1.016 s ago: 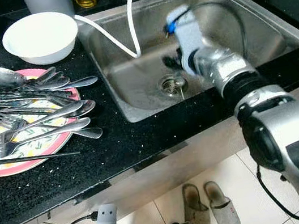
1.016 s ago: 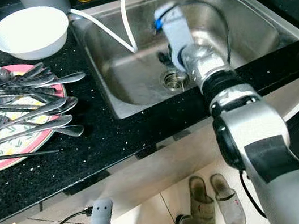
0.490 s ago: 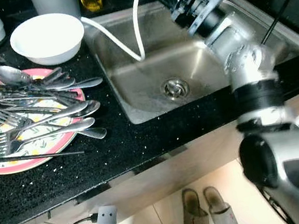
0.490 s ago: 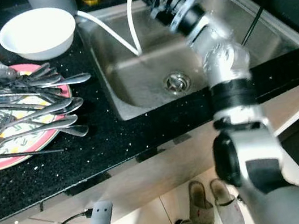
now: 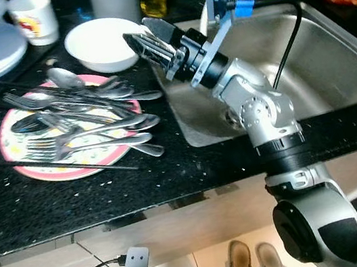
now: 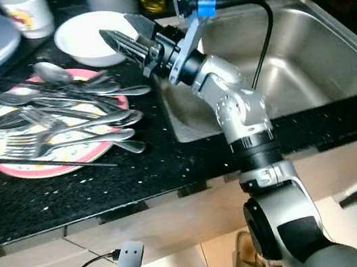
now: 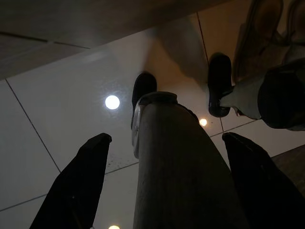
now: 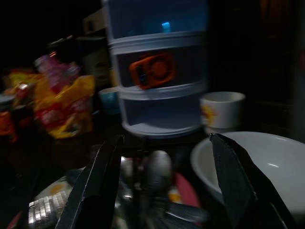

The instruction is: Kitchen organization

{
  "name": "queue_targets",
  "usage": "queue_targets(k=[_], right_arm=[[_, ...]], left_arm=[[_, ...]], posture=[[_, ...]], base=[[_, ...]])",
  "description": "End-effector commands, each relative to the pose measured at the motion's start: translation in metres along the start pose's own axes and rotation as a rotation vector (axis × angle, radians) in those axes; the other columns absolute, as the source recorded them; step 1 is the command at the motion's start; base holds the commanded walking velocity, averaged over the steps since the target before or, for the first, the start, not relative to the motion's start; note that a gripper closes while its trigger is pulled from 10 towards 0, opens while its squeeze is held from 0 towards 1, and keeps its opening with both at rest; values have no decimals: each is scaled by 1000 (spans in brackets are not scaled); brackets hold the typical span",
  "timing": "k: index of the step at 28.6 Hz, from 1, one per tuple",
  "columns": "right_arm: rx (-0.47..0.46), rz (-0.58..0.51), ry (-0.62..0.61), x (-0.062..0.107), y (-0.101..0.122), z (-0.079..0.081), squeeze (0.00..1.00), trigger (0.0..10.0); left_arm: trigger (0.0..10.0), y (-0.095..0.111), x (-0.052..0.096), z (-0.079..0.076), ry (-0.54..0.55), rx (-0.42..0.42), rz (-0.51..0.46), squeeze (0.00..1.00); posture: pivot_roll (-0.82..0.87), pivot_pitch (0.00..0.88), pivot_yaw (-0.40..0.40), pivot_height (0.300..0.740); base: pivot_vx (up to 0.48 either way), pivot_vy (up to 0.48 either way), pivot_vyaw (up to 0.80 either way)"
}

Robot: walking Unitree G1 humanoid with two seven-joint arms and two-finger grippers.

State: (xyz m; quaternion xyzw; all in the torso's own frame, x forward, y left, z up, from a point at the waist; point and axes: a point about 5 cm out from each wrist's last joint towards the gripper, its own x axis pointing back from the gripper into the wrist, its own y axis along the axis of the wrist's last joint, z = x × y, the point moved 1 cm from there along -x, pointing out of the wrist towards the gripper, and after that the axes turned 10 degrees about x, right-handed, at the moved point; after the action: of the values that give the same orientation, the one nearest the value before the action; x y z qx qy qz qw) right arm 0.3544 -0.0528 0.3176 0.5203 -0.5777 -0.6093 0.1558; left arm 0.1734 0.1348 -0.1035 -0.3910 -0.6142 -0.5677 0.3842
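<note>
Right gripper (image 5: 143, 42): being held above the black countertop (image 5: 106, 193) at the left edge of the steel sink (image 5: 328, 47), just right of the white bowl (image 5: 98, 44) and beyond the cutlery; fingers are being kept apart with nothing between them.

Cutlery pile (image 5: 80, 119): forks and spoons are being carried on a pink-rimmed plate (image 5: 27, 169), on the counter left of the sink and nearer than the bowl.

White mug (image 5: 34, 19) and blue tiered rack (image 8: 157, 71): being kept at the far left of the counter, behind the plate.

Left gripper (image 7: 162, 186): being held low over the tiled floor (image 7: 57, 109), beside a person's leg; its two fingers are being held wide apart, empty. Slippers (image 5: 252, 265) are being seen on the floor below the counter.
</note>
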Motion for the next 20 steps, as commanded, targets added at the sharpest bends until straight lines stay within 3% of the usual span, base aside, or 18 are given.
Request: queue_targets(k=[1,11,15,20], right_arm=[[12,22,31,2,-4,5,0,10000],[162,154,288,10,-18,33,0,10000],[195,177,305,17,-16,27,0,10000],[189,168,280,22,-11,20,0,10000]], left_arm=[[10000,-56,4,18,84,-7,217,0],[10000,-50,4,23,104,-21,192,0],[10000,-48,4,23,89,-12,173,0],[10000,-46,3,22,72,0,161,0]], posture=[[108,119,-117,740],[108,104,-92,740],[101,100,-88,740],[98,98,-85,740]], base=[[0,0,775],[0,0,776],[0,0,770],[0,0,0]])
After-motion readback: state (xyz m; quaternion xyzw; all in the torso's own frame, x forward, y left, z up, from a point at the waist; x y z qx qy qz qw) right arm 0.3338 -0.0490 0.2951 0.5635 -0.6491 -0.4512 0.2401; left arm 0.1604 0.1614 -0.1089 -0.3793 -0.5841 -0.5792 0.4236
